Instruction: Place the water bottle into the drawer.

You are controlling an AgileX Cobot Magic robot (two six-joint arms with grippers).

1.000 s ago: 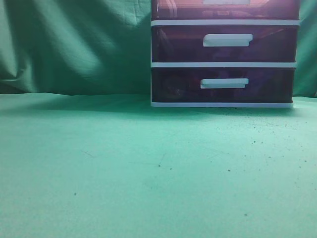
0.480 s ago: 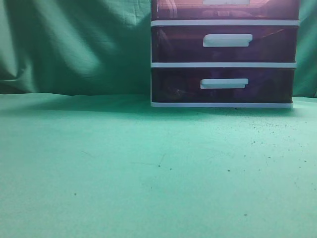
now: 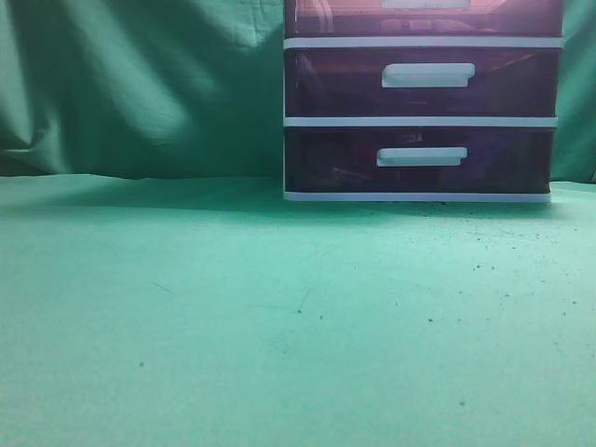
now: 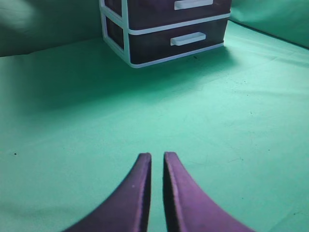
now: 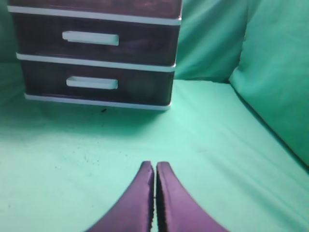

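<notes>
Nearest, each wrist view shows its own gripper above bare green cloth [image 3: 233, 307]: the left gripper [image 4: 157, 155] has its purple fingers [image 4: 135, 188] drawn almost together with a thin slit between the tips, clasping nothing; the right gripper [image 5: 155, 164] has its fingers [image 5: 171, 203] pressed together, likewise clasping nothing. Farther back, the white-framed drawer unit [image 3: 421, 121] stands on the cloth against the draped green backdrop [image 3: 140, 84]; its two lower drawers [image 3: 335, 158] sit closed, white bar handles outward. Uppermost, the drawer [image 3: 335, 17] is cut by the frame's top edge in the exterior view; pale shapes show faintly through its dark purple front, too blurred to identify as the water bottle.
</notes>
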